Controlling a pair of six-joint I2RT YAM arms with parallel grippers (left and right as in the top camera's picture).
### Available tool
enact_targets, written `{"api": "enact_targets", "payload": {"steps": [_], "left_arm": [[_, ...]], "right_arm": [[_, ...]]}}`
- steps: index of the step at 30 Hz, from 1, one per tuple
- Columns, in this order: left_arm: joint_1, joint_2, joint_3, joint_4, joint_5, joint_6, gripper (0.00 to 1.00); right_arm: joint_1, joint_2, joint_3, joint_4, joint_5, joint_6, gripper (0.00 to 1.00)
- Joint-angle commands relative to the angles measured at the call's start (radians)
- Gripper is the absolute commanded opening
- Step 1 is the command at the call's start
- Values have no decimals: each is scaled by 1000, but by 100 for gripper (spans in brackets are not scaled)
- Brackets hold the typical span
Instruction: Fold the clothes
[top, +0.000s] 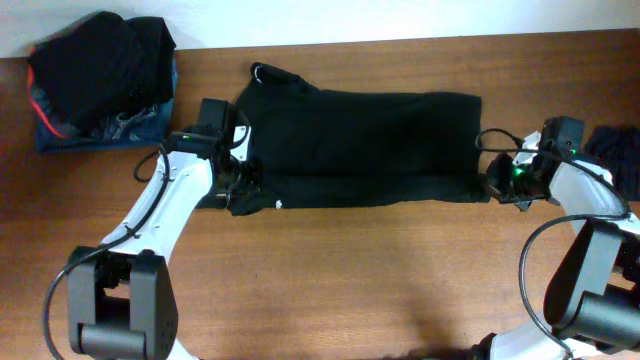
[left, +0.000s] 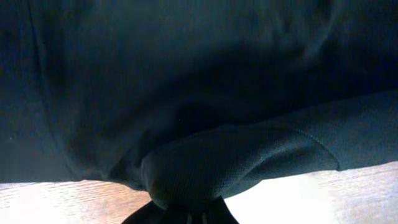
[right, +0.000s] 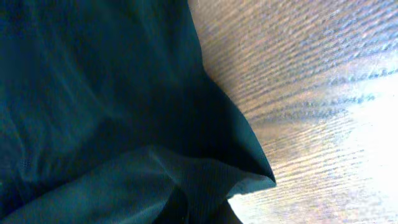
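The clothes, a black T-shirt (top: 360, 145), lie stretched into a long band across the middle of the wooden table (top: 350, 290). My left gripper (top: 238, 190) is shut on the shirt's near left corner. In the left wrist view a bunched fold of the black shirt (left: 205, 168) runs down into the shut left gripper (left: 194, 216). My right gripper (top: 492, 185) is shut on the near right corner. In the right wrist view the shirt's fabric (right: 93, 93) fills the left side, and its pinched hem leads into the right gripper (right: 208, 218).
A heap of dark garments (top: 100, 75) with red and blue patterned pieces sits at the back left corner. Another dark cloth (top: 615, 150) lies at the right edge, behind the right arm. The wall runs along the table's far edge.
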Motion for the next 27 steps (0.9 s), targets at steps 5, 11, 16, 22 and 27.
{"api": "enact_targets", "payload": {"steps": [5,11,16,22,27], "left_arm": [[8,-19,16,15,-27,17,3],[8,-3,16,26,-45,17,3],[8,50,16,44,-53,17,3],[8,64,16,58,-131,17,4],[8,64,16,103,-131,17,6]], "right_arm": [[24,-8,18,35,-1,19,7],[108,-7,11,100,48,20,8],[129,-7,11,102,172,45,10],[129,-7,11,86,318,45,15],[129,-6,11,89,319,45,23]]}}
